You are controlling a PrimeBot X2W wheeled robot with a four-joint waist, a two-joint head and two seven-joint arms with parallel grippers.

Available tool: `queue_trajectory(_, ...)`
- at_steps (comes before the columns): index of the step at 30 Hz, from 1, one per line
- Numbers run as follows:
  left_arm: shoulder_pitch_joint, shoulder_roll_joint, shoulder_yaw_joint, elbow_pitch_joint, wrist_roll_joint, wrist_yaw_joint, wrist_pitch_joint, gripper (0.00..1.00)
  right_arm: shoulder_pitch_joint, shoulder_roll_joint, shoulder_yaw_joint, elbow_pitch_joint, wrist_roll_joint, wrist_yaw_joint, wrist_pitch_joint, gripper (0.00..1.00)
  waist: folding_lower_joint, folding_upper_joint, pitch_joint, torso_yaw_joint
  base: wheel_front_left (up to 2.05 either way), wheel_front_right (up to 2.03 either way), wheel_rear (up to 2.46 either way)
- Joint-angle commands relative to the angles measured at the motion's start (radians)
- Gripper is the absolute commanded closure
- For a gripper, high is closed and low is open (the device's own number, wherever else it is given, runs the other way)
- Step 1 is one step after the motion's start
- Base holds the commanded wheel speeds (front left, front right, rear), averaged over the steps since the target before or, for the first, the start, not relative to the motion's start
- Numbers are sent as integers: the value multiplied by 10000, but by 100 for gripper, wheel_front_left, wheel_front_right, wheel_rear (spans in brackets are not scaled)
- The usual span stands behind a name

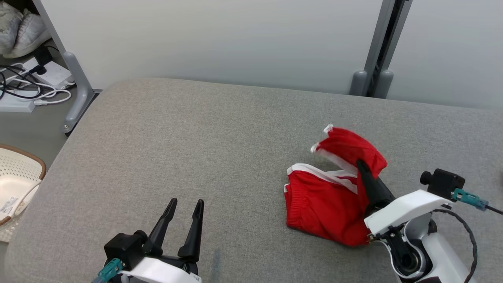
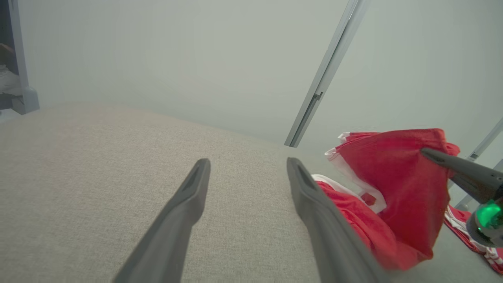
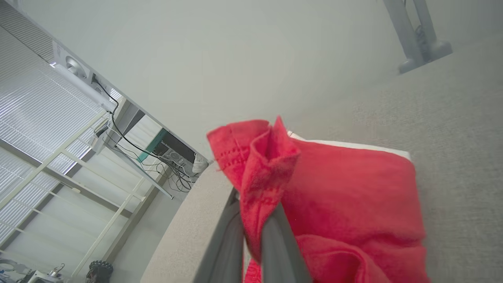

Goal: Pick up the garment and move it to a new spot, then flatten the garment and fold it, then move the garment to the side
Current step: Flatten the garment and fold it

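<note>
The garment (image 1: 326, 196) is a pair of red shorts with white trim, lying on the right part of the grey padded table (image 1: 196, 149). My right gripper (image 1: 359, 164) is shut on a fold of the garment and holds that part lifted above the rest. The pinched red cloth (image 3: 259, 177) bunches over the closed fingers in the right wrist view. My left gripper (image 1: 186, 206) stands open near the table's front edge, well to the left of the garment, with nothing between its fingers. In the left wrist view the garment (image 2: 397, 188) rises at the right, beside the right finger (image 2: 459, 173).
Grey partition panels with metal legs (image 1: 371, 84) stand behind the table. Off the table's left edge are cables and a power strip (image 1: 47, 74) on the floor, and a pale basket (image 1: 15, 177). Wide bare tabletop lies left of the garment.
</note>
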Motion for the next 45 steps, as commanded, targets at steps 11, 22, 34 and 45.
queue_trajectory(11,47,40,12,29,-76,-13,-29,0,197,66,1079,298,-253,-1,386,100,0,0,129,200,0,0,0)
queue_trajectory(22,0,40,-118,2,-184,63,-29,0,158,117,2015,649,-148,-1,602,100,0,0,220,281,0,0,0)
queue_trajectory(34,-36,41,-245,108,-255,56,-29,0,-54,124,2909,1568,-566,-1,511,58,0,0,298,399,0,0,0)
queue_trajectory(45,0,41,-246,220,-170,35,-29,0,-261,116,3895,1869,-1676,-1,368,0,0,0,318,237,0,0,0)
